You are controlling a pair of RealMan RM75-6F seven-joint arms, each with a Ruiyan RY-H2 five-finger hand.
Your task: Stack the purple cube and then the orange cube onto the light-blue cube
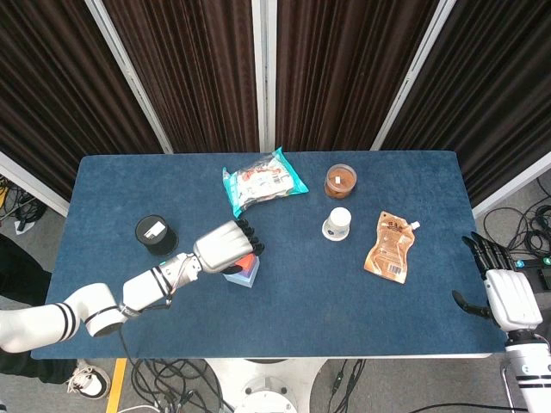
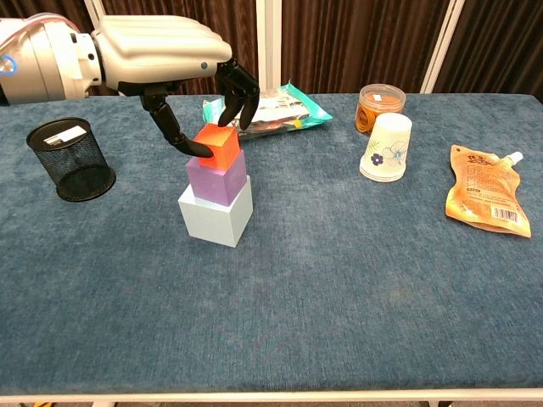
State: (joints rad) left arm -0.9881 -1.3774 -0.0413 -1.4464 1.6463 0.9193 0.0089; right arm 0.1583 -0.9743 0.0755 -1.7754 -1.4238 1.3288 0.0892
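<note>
With the left hand (image 2: 161,52) pinching the orange cube (image 2: 215,145) between thumb and fingertips, it should square it on the purple cube (image 2: 215,178) beneath before loosening.

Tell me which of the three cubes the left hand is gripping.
The orange cube, topmost of the stack, pinched by the left hand. The purple cube and light-blue cube sit beneath, untouched.

Our left arm reaches in from the left, and our left hand (image 2: 161,51) is palm down, with dark fingers (image 2: 233,93) and thumb curled downward in a pinch. Our right hand (image 1: 508,297) rests off the right edge, fingers apart, holding nothing.
</note>
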